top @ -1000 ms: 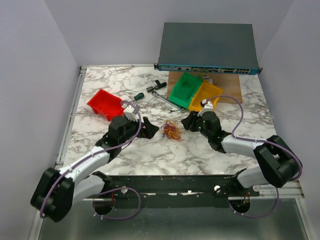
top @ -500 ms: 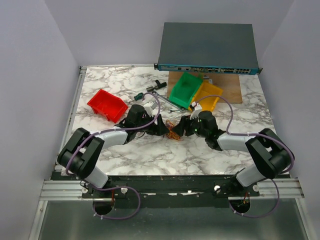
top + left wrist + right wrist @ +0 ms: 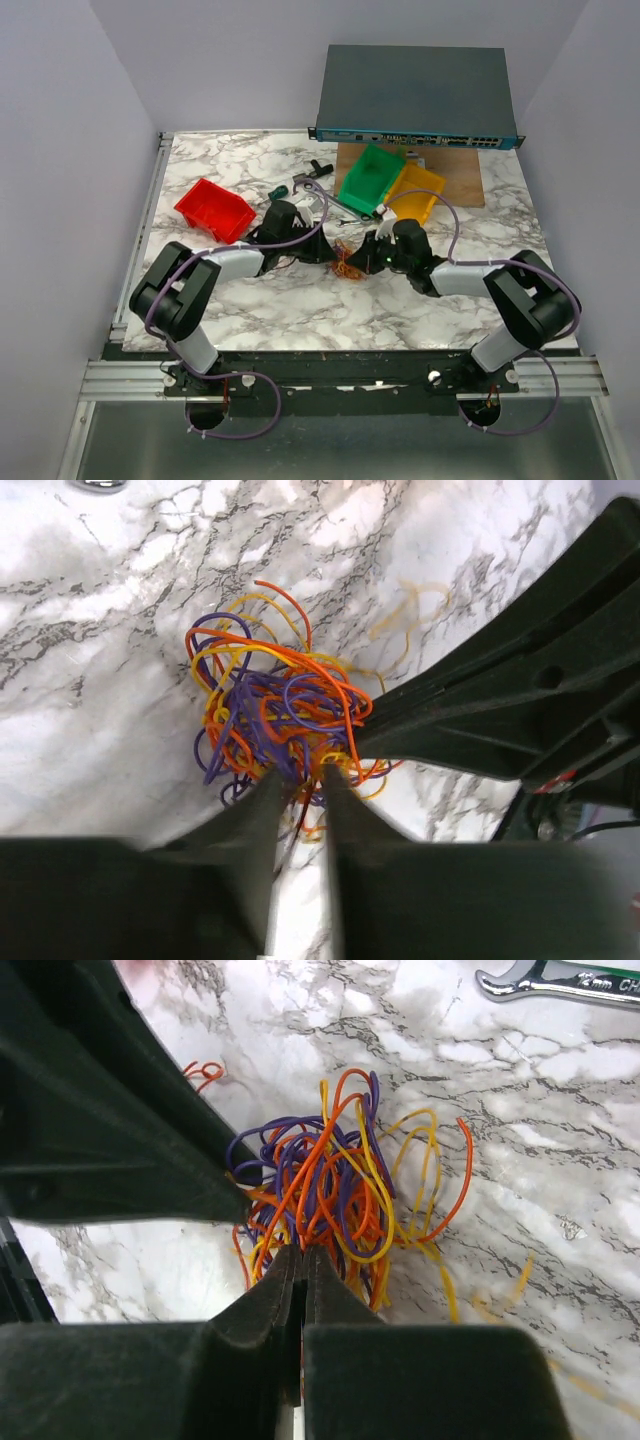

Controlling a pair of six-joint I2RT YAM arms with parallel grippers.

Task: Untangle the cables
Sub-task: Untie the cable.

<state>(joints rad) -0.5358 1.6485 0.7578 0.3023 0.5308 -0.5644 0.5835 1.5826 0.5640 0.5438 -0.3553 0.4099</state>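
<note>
Left hand [image 3: 302, 778] sits low on the marble counter [image 3: 300, 310] with its tips pushed into the near edge of the cables [image 3: 280, 705]. Its fingers [image 3: 250, 830] stand nearly together, leaving a slim gap through which a few strands run. I cannot tell from my screens whether they are biting on those strands or only bracketing them. On the opposite side of the same bundle I see the right hand [image 3: 301, 1252] with its fingers pressed together. Orange and yellow strands disappear into the seam at its tips, so I read it as pinching the cables there. The two hands face each other across the bundle, close enough that each shows as a dark mass in the other's wrist view. The cables themselves are one tight knot of orange, yellow and purple loops, with a few yellow and orange ends trailing loose over the marble beside it. The knot lies near the middle of the counter, between the two hands. Farther back I see a red bin [image 3: 212, 210] on the left and a green bin [image 3: 368, 178] just beside a yellow bin [image 3: 415, 190]. A wrench [image 3: 560, 985] lies on the marble near the green bin, apart from the knot.
</note>
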